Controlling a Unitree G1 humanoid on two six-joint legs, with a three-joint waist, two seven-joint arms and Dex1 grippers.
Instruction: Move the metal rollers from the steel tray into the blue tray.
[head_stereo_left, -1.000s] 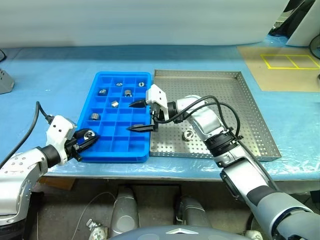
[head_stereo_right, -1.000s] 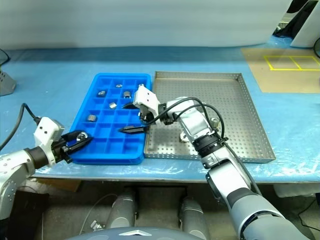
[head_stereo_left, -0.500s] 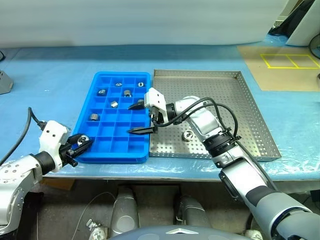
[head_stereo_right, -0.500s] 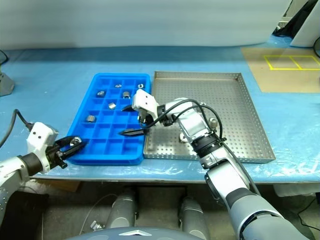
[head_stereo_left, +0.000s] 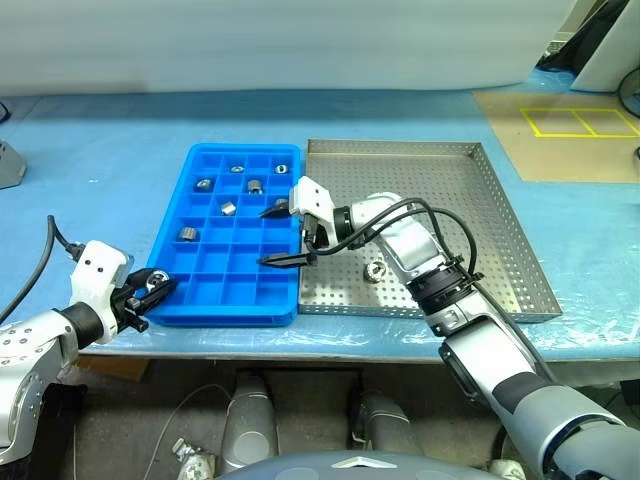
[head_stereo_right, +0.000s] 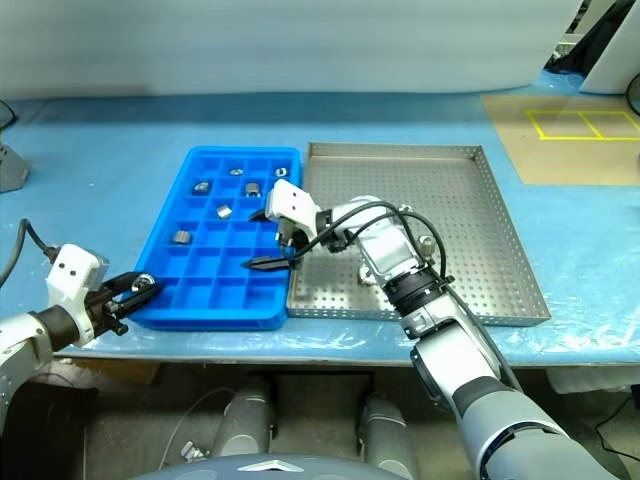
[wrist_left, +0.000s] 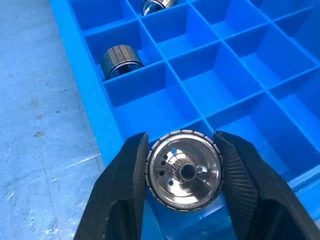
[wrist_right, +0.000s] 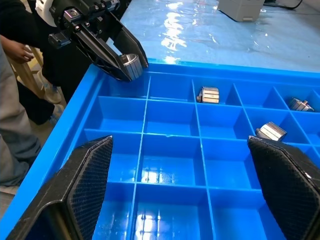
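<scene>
- The left claw (head_stereo_left: 152, 287) pinches one metal roller (wrist_left: 184, 170) between its two black fingers (wrist_left: 120, 195), the roller's holed face turned toward the wrist camera.
- That roller hangs over the near left corner of the blue tray (head_stereo_left: 215, 300), at about 7 o'clock of the tray; whether it is above the corner compartment or the rim is hard to tell.
- The right claw (head_stereo_left: 285, 235) is spread wide and holds nothing, poised over the blue tray's right-hand columns at about 3 o'clock of the tray.
- At least six other rollers sit in compartments toward the tray's far end, such as one (head_stereo_left: 254, 185) at about 12 o'clock.
- One roller (head_stereo_left: 376, 270) lies on the steel tray (head_stereo_left: 500, 215), at about 7 o'clock of that tray, beside the right forearm.
- Both trays rest side by side on the blue tabletop (head_stereo_left: 100, 170).
</scene>
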